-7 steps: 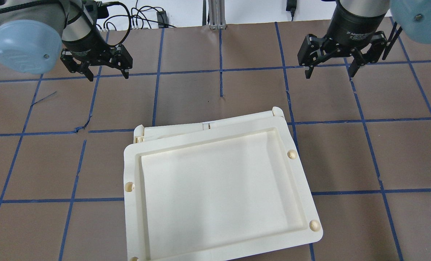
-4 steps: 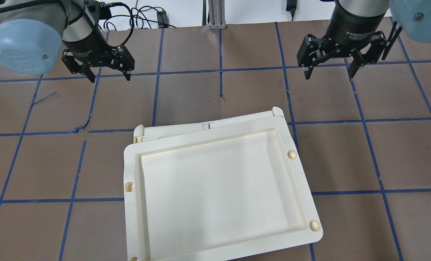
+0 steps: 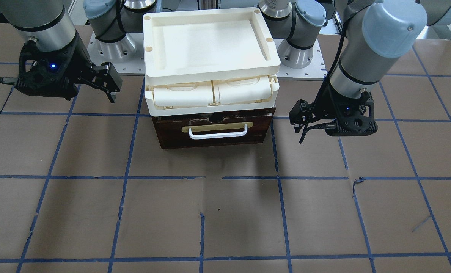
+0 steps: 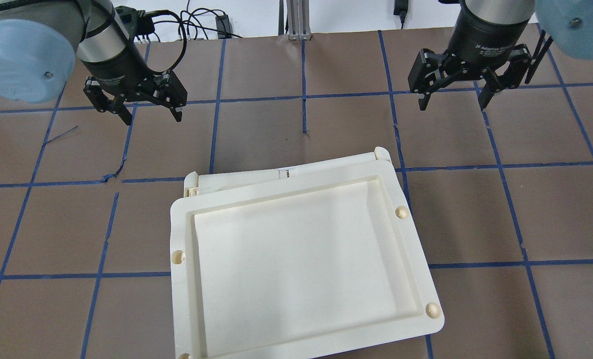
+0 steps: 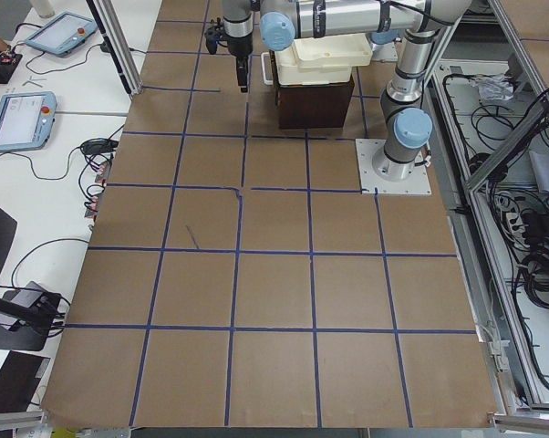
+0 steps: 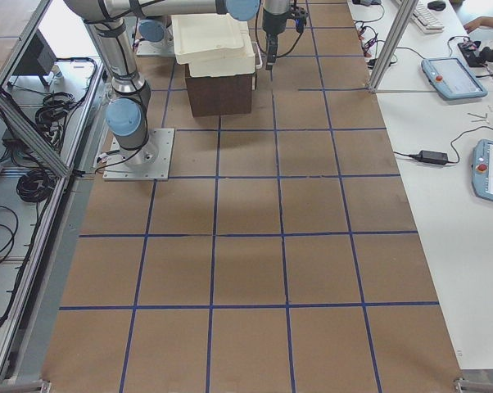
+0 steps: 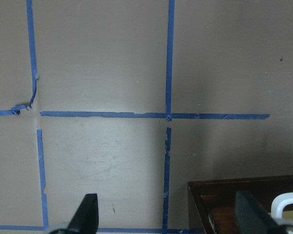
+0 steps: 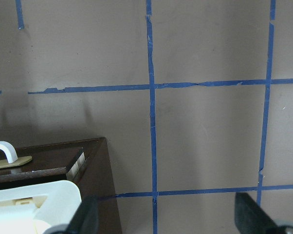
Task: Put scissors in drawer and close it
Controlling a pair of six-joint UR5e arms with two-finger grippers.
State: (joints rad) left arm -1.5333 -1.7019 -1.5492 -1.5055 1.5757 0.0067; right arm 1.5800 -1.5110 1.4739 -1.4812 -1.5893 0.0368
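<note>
The drawer [image 3: 214, 131] shows its dark brown front, brass-coloured plate and white bar handle [image 3: 217, 133] under the cream plastic stack. It stands pushed in and its inside is hidden. The scissors show in no view. My left gripper [image 4: 149, 117] is open and empty, hovering over the table beside the drawer's front corner [image 7: 234, 200]. My right gripper [image 4: 453, 105] is open and empty off the other front corner [image 8: 49, 158]. In the front-facing view the left gripper [image 3: 299, 132] is on the right and the right gripper [image 3: 109, 93] on the left.
A cream plastic tray [image 4: 181, 219] lies on cream compartments [image 3: 210, 94] over the drawer and hides it from above. Brown table paper with a blue tape grid [image 4: 303, 94] spreads around. The arm bases [image 3: 111, 49] stand behind the stack.
My left gripper has moved a little nearer in the overhead view, and its elbow has swung left. The right gripper has hardly moved. Both stay open.
</note>
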